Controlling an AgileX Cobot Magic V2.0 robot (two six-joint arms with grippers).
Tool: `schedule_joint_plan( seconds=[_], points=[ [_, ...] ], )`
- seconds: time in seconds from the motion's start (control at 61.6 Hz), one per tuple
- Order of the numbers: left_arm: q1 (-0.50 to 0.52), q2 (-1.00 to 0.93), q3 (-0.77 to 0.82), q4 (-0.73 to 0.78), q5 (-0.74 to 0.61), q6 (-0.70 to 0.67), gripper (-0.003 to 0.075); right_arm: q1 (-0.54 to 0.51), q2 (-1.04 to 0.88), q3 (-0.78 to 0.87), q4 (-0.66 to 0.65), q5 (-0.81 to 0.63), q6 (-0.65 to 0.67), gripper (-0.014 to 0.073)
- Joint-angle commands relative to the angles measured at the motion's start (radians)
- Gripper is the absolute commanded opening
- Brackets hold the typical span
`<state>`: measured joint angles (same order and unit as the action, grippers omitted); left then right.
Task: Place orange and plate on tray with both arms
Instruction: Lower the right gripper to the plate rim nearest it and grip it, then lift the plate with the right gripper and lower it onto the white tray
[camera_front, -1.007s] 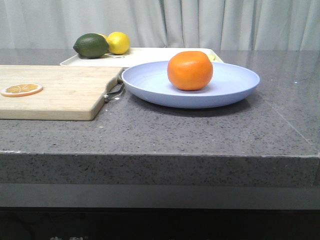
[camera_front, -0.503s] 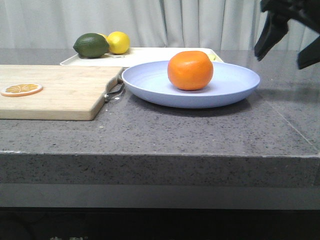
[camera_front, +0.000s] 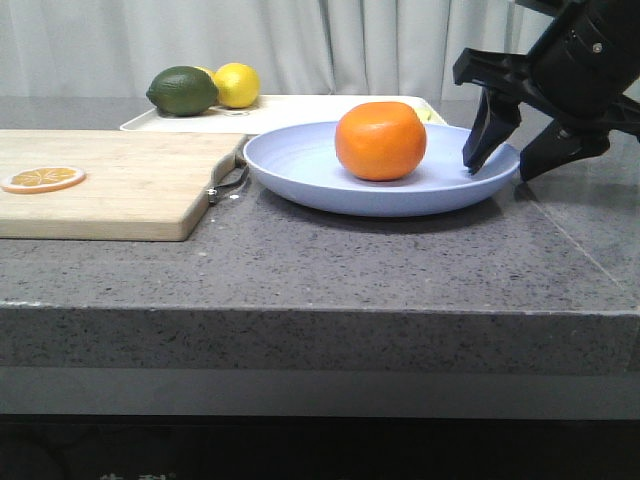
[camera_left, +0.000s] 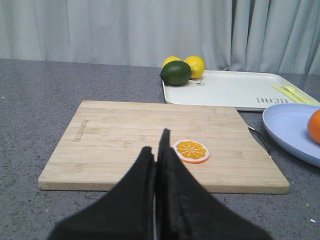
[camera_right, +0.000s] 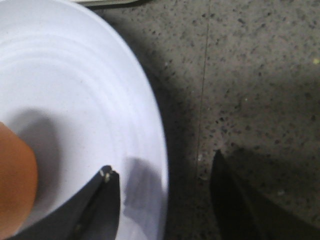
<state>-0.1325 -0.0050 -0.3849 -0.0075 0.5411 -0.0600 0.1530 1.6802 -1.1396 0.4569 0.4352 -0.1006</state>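
The plate (camera_front: 381, 170) sits just near of the tray (camera_front: 290, 110), with the orange (camera_front: 380, 141) loose on it. The right gripper (camera_front: 505, 158) is spread wide, straddling the right rim. The plate looks stiff and light, so a rim pinch works, but the orange could roll. The left gripper (camera_left: 157, 155) is pressed together.
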Motion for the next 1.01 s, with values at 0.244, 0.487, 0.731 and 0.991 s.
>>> schedule_joint_plan(
  seconds=[0.244,0.487,0.731,0.991],
  points=[
    [0.002,-0.008,-0.024,-0.007,-0.086,-0.009,-0.0018,0.0,-0.037,-0.032,0.03,-0.029,-0.005,0.0041],
    [0.002,-0.008,-0.024,-0.007,-0.087,-0.009,-0.0018,0.0,-0.037,-0.032,0.085,-0.012,-0.005,-0.0062],
    [0.002,-0.008,-0.024,-0.007,-0.087,-0.009,-0.0018,-0.011,-0.037,-0.064,0.194,0.047,-0.005,-0.0062],
    [0.002,-0.008,-0.024,-0.007,-0.087,-0.009,-0.0018,-0.013,-0.034,-0.181,0.249,0.087,-0.005,-0.0062]
  ],
)
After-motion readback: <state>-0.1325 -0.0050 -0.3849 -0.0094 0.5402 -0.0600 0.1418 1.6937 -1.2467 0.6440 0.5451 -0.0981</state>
